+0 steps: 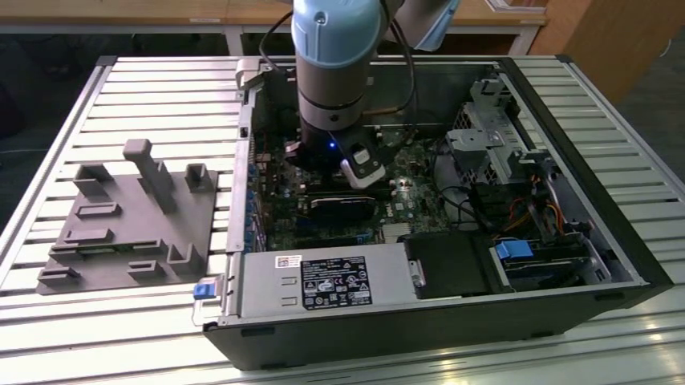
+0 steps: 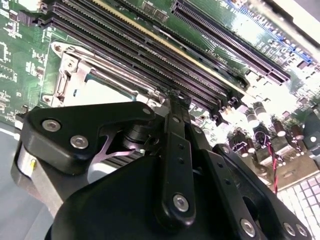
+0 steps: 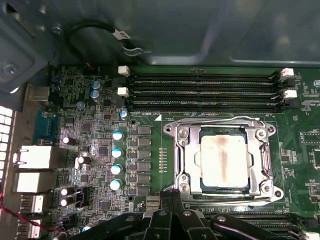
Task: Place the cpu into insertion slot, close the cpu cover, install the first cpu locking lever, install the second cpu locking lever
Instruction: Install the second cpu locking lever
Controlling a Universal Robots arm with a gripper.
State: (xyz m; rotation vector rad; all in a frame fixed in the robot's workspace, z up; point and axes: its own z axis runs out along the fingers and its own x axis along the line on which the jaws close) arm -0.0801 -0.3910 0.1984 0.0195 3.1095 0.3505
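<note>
The cpu (image 3: 224, 161) lies in the insertion slot (image 3: 196, 161), its silvery top marked with a brownish smear. The cpu cover (image 3: 183, 161) is down flat around it, framing the chip. One thin wire locking lever (image 3: 215, 119) runs along the cover's edge by the memory slots, and another (image 3: 235, 197) along the opposite edge. My gripper (image 3: 172, 199) is shut with nothing in it, its tips just off that second edge. In the second wrist view the gripper (image 2: 177, 100) hangs over the board beside the cpu (image 2: 102, 92). The arm (image 1: 332, 88) reaches down into the open computer case.
Long black memory slots (image 3: 200, 90) run beside the socket. Capacitors (image 3: 116, 160) stand on the board nearby. In the case are a power supply (image 1: 321, 282), a drive cage (image 1: 487, 136) and loose cables (image 1: 524, 210). A grey fixture (image 1: 128, 216) sits on the slatted table at the exterior view's left.
</note>
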